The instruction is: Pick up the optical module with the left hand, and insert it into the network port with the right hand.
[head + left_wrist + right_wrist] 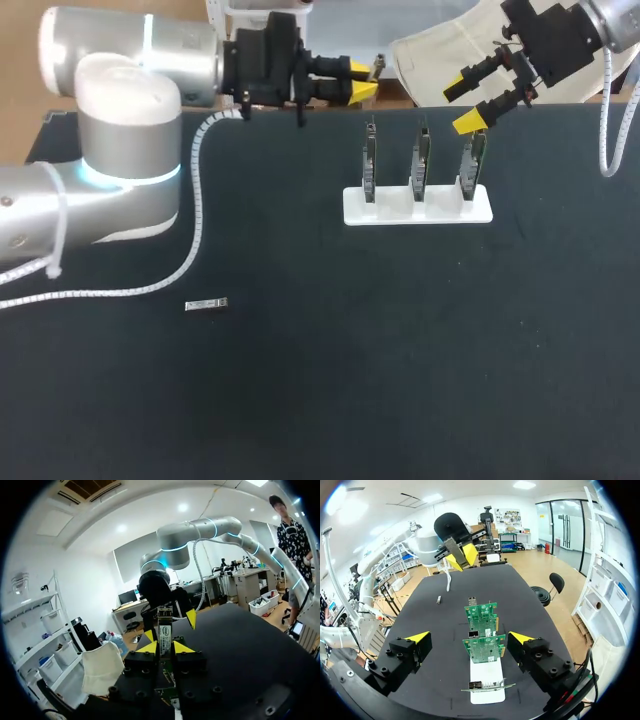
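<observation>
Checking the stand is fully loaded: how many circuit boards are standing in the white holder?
3, upright in a row on the white holder: left board, middle board, right board. None seems hidden.

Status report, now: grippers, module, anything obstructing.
Left gripper shut on optical module. Right gripper open, facing the network cards. Second module lies loose on the table, away from both. No obstruction seen.

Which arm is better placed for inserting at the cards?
Right. The right pincer, open, hangs by the rightmost card on the stand; the left pincer, shut on the optical module, is farther off.
</observation>
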